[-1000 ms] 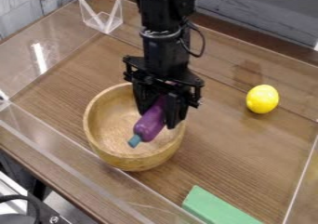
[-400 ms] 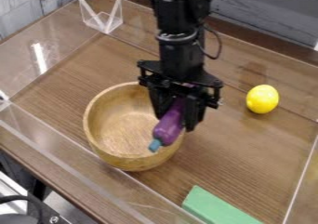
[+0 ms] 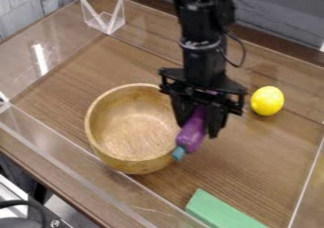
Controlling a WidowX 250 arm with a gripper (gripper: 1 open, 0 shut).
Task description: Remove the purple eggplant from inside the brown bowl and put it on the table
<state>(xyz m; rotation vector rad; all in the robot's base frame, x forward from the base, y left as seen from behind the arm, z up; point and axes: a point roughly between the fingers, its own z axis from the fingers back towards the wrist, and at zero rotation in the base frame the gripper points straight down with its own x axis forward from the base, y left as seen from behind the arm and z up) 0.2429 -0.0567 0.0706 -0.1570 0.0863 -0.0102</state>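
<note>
My gripper (image 3: 199,121) points straight down and is shut on the purple eggplant (image 3: 191,134). The eggplant hangs tilted, its blue-teal stem end lowest, just past the right rim of the brown bowl (image 3: 131,128). That round light-brown wooden bowl sits left of centre on the table (image 3: 266,156), and its inside shows only bare wood grain. The eggplant's lower tip is close to the bowl's outer wall; I cannot tell if they touch.
A round yellow lemon (image 3: 266,100) lies to the right of my gripper. A flat green block (image 3: 225,213) lies at the near edge. Clear acrylic walls (image 3: 76,184) border the tabletop, with a clear holder (image 3: 101,14) at the back left.
My gripper has carried the eggplant to the right, from over the bowl's inside to beyond its right rim. The bowl, lemon and green block have stayed put.
</note>
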